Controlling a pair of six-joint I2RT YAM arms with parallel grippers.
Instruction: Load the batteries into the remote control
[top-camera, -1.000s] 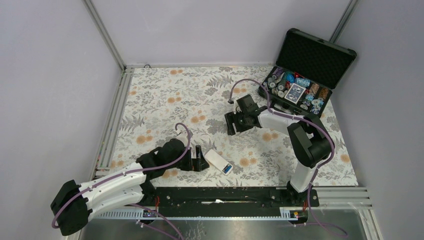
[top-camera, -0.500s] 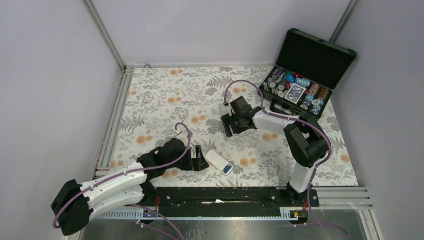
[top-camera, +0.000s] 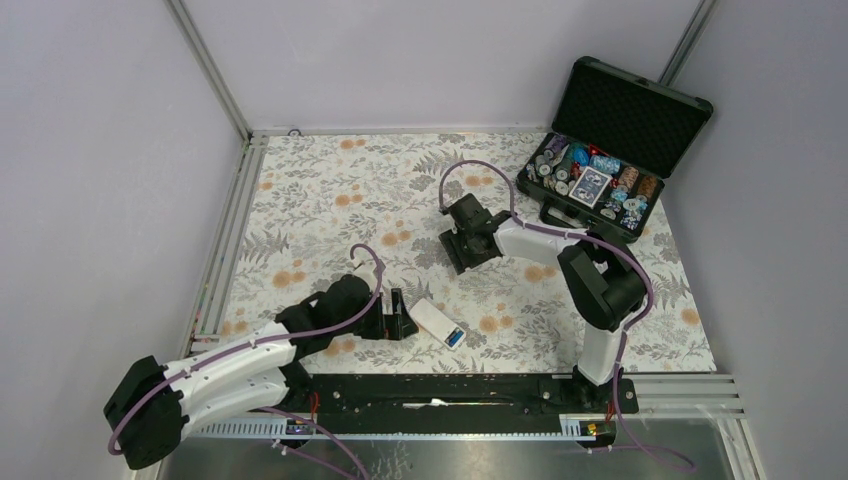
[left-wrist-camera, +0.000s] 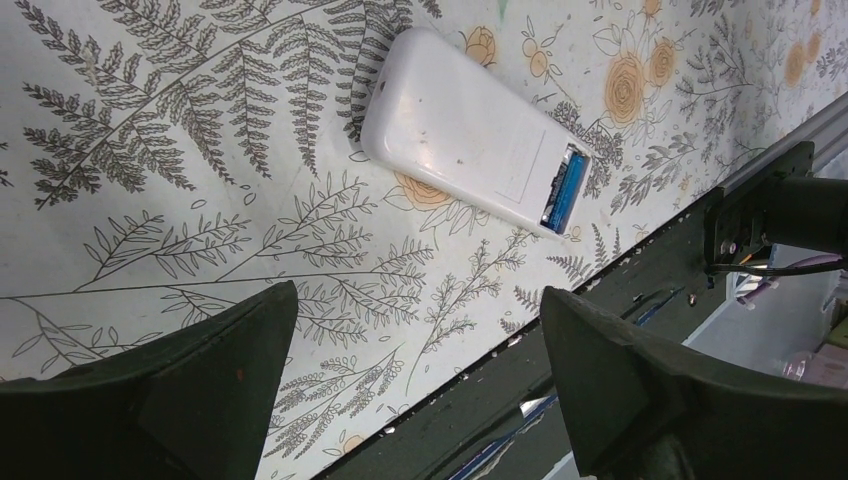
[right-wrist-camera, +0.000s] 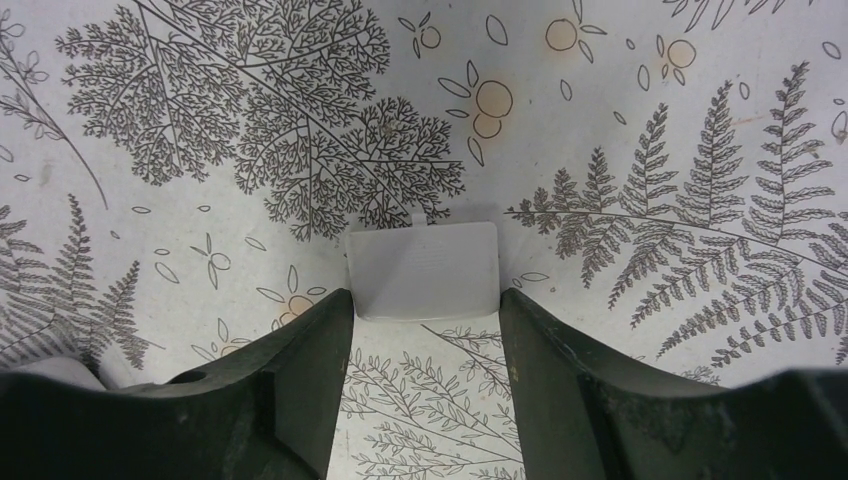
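The white remote control (top-camera: 435, 320) lies back up near the table's front edge, also in the left wrist view (left-wrist-camera: 465, 130). Its battery bay is uncovered at one end, with a bright blue battery (left-wrist-camera: 565, 188) seated inside, also seen from above (top-camera: 455, 338). My left gripper (top-camera: 399, 316) is open and empty just left of the remote, its jaws wide apart (left-wrist-camera: 415, 300). My right gripper (top-camera: 460, 258) is low over the mat at mid-table, open. Its jaws flank the near edge of a small white battery cover (right-wrist-camera: 422, 268) lying flat.
An open black hard case (top-camera: 600, 205) with poker chips and cards stands at the back right, its foam lid raised. The black rail (left-wrist-camera: 640, 330) runs along the front edge close to the remote. A metal frame borders the left side of the floral mat.
My right gripper has turned a little in place, over the white cover. The left arm and the remote have stayed put.
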